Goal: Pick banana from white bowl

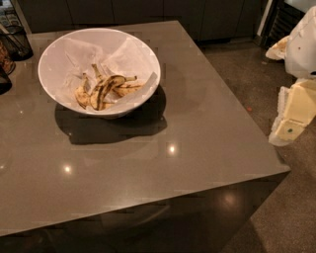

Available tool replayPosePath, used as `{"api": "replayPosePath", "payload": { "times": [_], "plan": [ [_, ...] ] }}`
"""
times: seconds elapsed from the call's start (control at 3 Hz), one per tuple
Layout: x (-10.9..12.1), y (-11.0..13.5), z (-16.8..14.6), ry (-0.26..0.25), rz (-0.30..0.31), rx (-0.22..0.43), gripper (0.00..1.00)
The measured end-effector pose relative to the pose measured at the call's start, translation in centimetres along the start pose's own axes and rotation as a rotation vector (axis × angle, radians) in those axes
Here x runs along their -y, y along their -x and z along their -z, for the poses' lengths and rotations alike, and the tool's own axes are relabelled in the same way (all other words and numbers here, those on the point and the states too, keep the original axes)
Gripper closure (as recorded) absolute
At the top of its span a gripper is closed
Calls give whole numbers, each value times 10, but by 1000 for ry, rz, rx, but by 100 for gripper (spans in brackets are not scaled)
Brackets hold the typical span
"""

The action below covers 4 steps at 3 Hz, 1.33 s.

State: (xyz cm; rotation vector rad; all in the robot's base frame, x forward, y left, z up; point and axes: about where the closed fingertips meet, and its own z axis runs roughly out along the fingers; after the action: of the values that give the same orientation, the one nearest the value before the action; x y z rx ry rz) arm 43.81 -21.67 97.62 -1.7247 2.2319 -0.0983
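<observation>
The white bowl [53, 59] stands on the far left part of the grey table, lined with crumpled white paper. Several bananas lie in its bottom. The banana [105, 88] is the longest, curved one, yellow with heavy dark streaks, lying across the smaller, yellower ones. My gripper [291, 121] shows as a cream-and-white block at the right edge of the view, off the table's right side and well away from the bowl. It holds nothing that I can see.
The grey table [148, 163] has its right edge near my arm and its front edge close to the camera. A black wire basket [15, 42] and dark items stand at the far left. Dark cabinets [148, 12] run along the back. Speckled floor lies to the right.
</observation>
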Motion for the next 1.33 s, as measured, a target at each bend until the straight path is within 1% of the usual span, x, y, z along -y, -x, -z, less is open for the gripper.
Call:
{"api": "replayPosePath", "payload": {
  "times": [0.33, 0.67, 1.0, 1.33],
  "plan": [
    [0, 0, 0, 0, 0, 0, 0],
    [18, 27, -3, -9, 60, 41, 0],
    [41, 66, 2, -23, 172, 60, 0],
    [54, 112, 14, -73, 302, 49, 0]
  ]
}}
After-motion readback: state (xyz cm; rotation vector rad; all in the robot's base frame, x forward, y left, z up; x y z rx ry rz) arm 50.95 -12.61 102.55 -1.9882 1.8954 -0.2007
